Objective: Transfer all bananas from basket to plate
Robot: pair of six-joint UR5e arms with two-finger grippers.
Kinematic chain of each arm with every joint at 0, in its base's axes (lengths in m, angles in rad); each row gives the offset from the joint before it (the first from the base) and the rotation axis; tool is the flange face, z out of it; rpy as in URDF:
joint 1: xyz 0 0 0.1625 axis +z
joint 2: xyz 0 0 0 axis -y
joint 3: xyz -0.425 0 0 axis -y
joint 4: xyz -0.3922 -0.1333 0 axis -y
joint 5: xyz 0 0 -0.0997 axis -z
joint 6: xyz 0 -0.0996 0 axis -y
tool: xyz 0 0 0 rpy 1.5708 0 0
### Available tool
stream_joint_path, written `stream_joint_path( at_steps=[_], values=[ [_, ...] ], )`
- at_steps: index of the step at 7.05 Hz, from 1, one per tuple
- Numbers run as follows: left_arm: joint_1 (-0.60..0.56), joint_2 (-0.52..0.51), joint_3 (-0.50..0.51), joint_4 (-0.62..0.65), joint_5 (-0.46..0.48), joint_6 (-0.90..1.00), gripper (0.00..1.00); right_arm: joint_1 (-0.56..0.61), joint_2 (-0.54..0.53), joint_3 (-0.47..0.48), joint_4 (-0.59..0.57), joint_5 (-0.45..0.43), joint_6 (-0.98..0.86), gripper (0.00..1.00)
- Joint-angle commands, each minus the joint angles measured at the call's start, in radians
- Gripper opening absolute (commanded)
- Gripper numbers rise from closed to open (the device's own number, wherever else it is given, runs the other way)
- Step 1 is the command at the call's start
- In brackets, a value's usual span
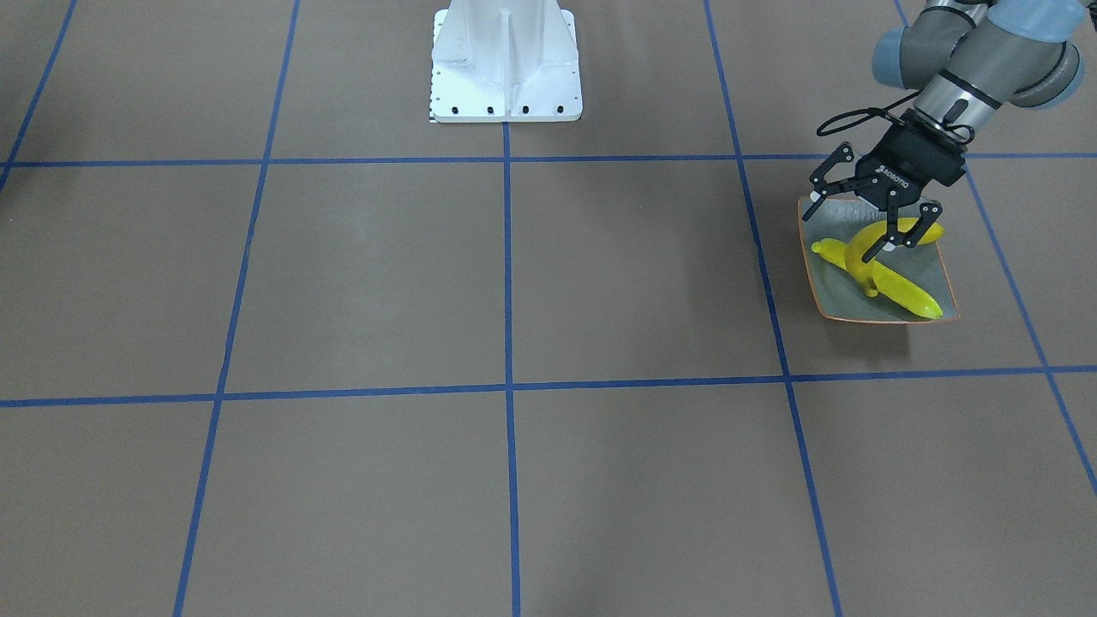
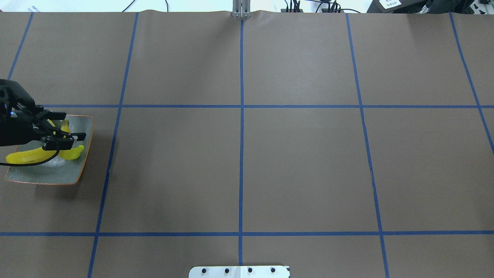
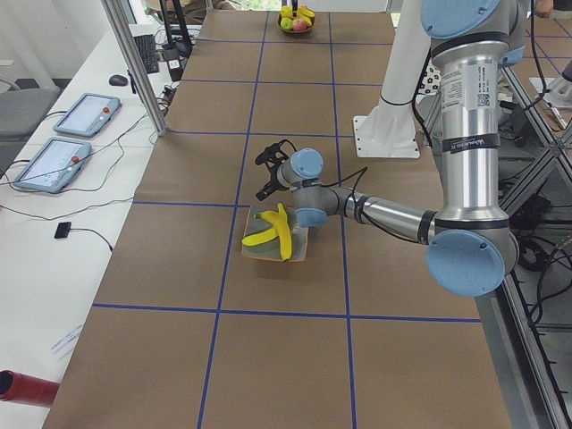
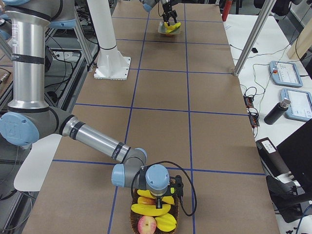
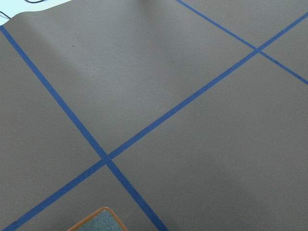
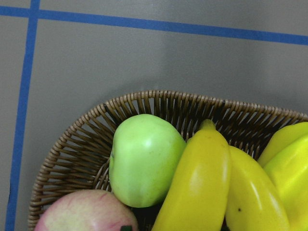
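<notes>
Two yellow bananas (image 1: pixel 891 283) lie crossed on the grey-green, orange-rimmed plate (image 1: pixel 938 272) at the table's left end. They also show in the overhead view (image 2: pixel 27 155) on the plate (image 2: pixel 50 172). My left gripper (image 1: pixel 853 223) hovers just over them, open and empty, and shows in the overhead view (image 2: pixel 71 125). More bananas (image 6: pixel 202 183) lie in the wicker basket (image 6: pixel 159 98) at the far right end. My right gripper (image 4: pixel 158 192) is low over the basket (image 4: pixel 134 217). It is half open; I cannot tell whether it is closing.
A green apple (image 6: pixel 144 159) and a pinkish apple (image 6: pixel 82 211) share the basket with the bananas. The white robot base (image 1: pixel 506 64) stands mid-table. Brown paper with blue tape lines covers the table. A corner of the plate (image 5: pixel 98 221) shows in the left wrist view.
</notes>
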Motion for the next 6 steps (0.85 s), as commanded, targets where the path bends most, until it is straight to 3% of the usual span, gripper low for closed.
stream_joint_path(
  at_steps=[1,4,6],
  values=[
    [0.000,-0.008,0.002,0.002,0.000,-0.001,0.99,-0.001,-0.002,0.007,0.028,-0.001,-0.019,0.00],
    [0.000,-0.011,0.006,0.005,0.000,-0.002,0.99,0.011,-0.008,0.045,0.063,-0.004,-0.052,0.00],
    [0.000,-0.009,0.008,0.000,-0.001,-0.036,0.99,0.088,-0.007,0.086,0.051,-0.003,-0.066,0.00]
  ],
)
